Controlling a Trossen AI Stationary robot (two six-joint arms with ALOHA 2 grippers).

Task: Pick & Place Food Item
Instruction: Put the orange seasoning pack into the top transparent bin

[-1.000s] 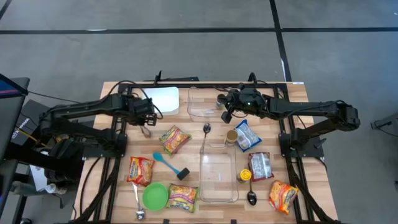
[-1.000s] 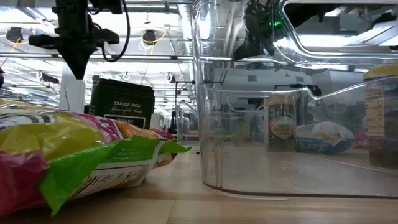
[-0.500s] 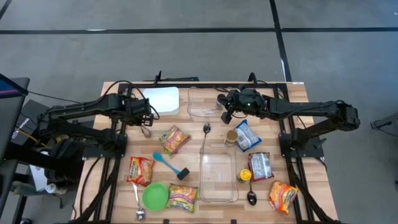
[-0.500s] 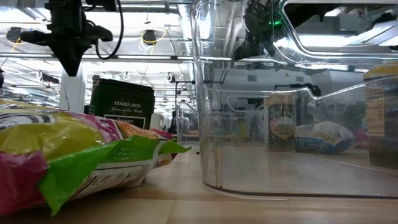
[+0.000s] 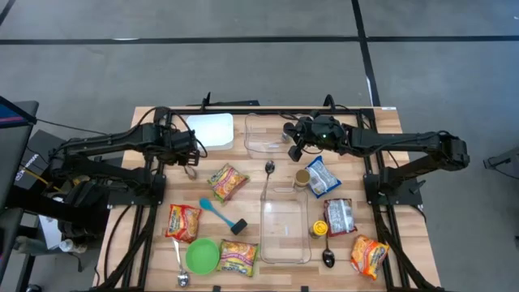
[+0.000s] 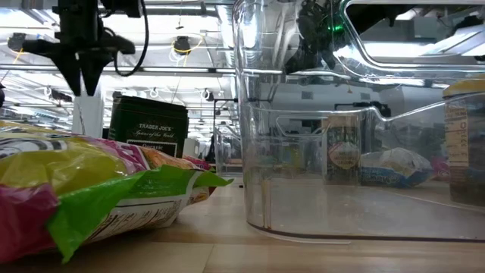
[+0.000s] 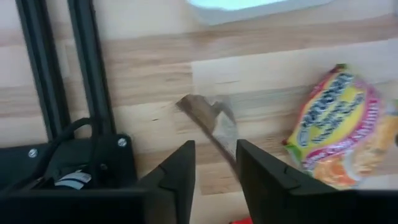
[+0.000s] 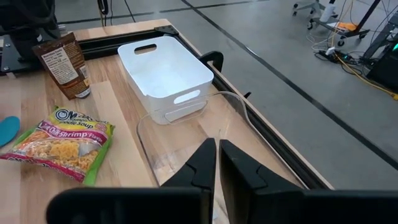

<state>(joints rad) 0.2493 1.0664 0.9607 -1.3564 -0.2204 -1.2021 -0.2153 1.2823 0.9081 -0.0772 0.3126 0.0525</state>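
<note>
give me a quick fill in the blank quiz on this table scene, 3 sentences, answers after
1. The left gripper hangs above a brown ____ standing on the table.
2. The bin at the table's back edge is ____ in colour.
3. The right gripper hovers over a clear ____, fingers shut.

Missing words: pouch; white; container

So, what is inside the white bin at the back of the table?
The white bin looks empty: in the right wrist view only its bare white floor and walls show. The floor just behind its near wall is hidden.
</note>
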